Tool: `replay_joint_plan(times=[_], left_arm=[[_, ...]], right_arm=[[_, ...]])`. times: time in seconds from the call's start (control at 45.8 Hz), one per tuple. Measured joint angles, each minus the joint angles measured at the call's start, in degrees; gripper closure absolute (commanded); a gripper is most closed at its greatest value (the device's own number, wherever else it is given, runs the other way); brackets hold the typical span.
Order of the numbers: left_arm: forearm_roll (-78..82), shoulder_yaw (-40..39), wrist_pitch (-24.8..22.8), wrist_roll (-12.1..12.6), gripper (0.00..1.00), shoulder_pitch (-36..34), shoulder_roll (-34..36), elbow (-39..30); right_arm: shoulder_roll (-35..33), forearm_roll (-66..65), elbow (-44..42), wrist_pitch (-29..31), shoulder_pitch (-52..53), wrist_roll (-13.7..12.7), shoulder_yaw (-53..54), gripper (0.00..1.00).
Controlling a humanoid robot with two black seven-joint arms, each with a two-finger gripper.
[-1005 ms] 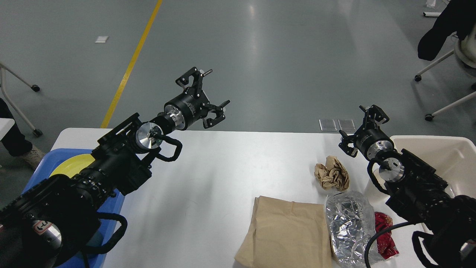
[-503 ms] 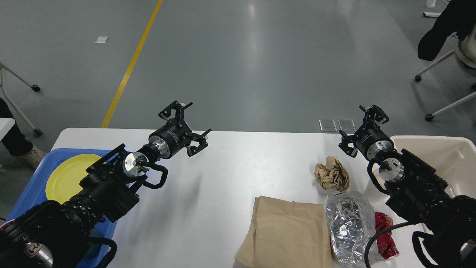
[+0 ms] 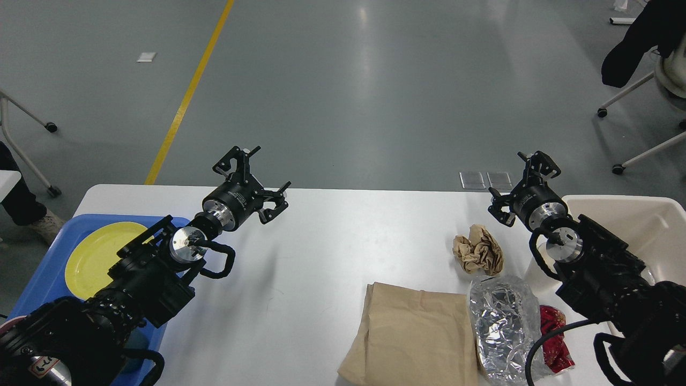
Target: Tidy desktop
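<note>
Head view: smooth white desktop [image 3: 321, 268] bears crumpled paper [image 3: 478, 249]; left claw [image 3: 254, 174] and right claw [image 3: 519, 185] gape wide.

White desk [image 3: 300, 279] holds crumpled brown paper ball [image 3: 478, 250], flat brown paper bag [image 3: 415, 335], crinkled foil wrapper [image 3: 501, 316], red wrapper [image 3: 554, 338] partly under right arm. Blue tray [image 3: 37, 284] with yellow plate [image 3: 94, 257] at left edge, beige bin [image 3: 643, 225] at right. Left claw [image 3: 257, 177] spread wide, right claw [image 3: 520, 185] parted, both empty above desk.
</note>
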Motion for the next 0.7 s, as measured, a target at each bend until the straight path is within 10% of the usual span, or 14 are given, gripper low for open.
replay_joint_plan(times=[0.393, 0.699], left_arm=[[0.00, -0.06, -3.62, -12.58, 0.02, 2.87, -0.31, -0.07], [-0.06, -0.34, -4.16, -14.36, 0.02, 3.34, -0.38, -0.08]], right_arm=[[0.00, 0.00, 0.00, 0.00, 0.00, 0.00, 0.00, 0.00], [0.00, 0.00, 0.00, 0.00, 0.00, 0.00, 0.00, 0.00]])
